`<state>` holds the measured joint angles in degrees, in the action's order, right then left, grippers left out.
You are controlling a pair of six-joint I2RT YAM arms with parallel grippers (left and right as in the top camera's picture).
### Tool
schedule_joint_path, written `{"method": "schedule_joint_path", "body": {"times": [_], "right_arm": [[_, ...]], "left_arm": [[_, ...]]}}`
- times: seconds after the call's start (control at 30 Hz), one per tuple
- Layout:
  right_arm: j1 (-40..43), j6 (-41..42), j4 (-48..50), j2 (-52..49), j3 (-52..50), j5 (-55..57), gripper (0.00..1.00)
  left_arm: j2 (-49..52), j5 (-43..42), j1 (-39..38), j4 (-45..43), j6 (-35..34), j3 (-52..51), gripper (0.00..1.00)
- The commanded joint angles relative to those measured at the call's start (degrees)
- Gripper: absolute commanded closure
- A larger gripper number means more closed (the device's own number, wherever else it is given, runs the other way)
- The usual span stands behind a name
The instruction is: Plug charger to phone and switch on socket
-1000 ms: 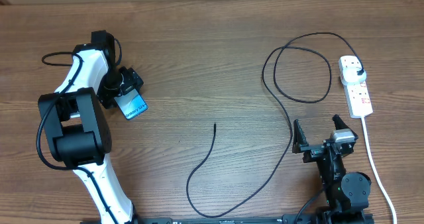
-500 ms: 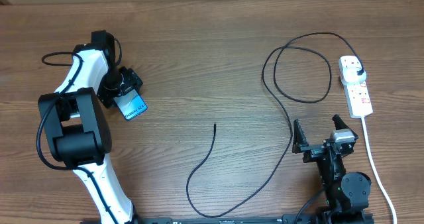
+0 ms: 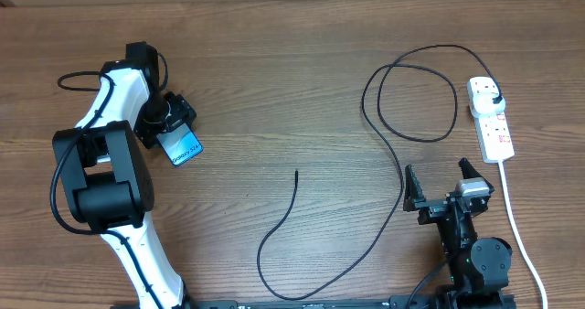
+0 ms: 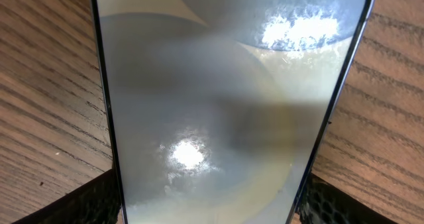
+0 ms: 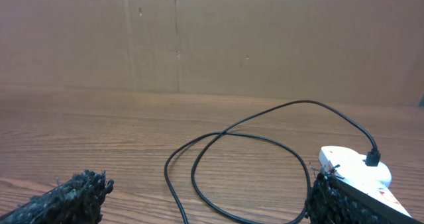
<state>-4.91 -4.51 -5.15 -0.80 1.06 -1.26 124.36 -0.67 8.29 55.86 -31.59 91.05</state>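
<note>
The phone (image 3: 183, 148) lies on the wooden table at the left, its pale lit screen filling the left wrist view (image 4: 218, 105). My left gripper (image 3: 176, 137) straddles it, with a black finger (image 4: 86, 201) beside each long edge, still wide but closing on the phone. The charger cable (image 3: 295, 186) has its free end at mid-table, runs right in loops (image 5: 222, 133) and ends at a black plug (image 3: 494, 100) in the white socket strip (image 3: 494, 126). My right gripper (image 3: 441, 183) stands open near the front edge, beside the cable and below the socket (image 5: 351, 168), holding nothing.
The socket's white cord (image 3: 512, 218) runs down toward the front edge, just right of my right arm. A brown wall (image 5: 212, 38) backs the table in the right wrist view. The left arm's own black cable (image 3: 78, 76) loops at the far left.
</note>
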Motion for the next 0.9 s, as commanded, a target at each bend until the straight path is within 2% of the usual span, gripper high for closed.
{"method": "schedule_joint_path", "body": {"times": [0.0, 0.37, 0.57, 0.8, 0.87], "right_arm": [[-0.24, -0.07, 0.33, 0.63, -0.61, 0.15, 0.00], [-0.22, -0.07, 0.31, 0.63, -0.61, 0.15, 0.00], [-0.24, -0.07, 0.31, 0.63, -0.61, 0.15, 0.00], [-0.24, -0.07, 0.31, 0.63, -0.61, 0.15, 0.00], [-0.24, -0.07, 0.31, 0.63, -0.61, 0.15, 0.00]], "left_arm": [[1.01, -0.24, 0.31, -0.22, -0.76, -0.96, 0.17], [1.01, -0.22, 0.31, -0.24, -0.76, -0.96, 0.30], [1.01, -0.22, 0.31, -0.24, -0.76, -0.96, 0.32], [1.01, -0.22, 0.31, -0.55, -0.76, -0.96, 0.43], [1.01, -0.22, 0.31, -0.70, -0.76, -0.96, 0.50]]}}
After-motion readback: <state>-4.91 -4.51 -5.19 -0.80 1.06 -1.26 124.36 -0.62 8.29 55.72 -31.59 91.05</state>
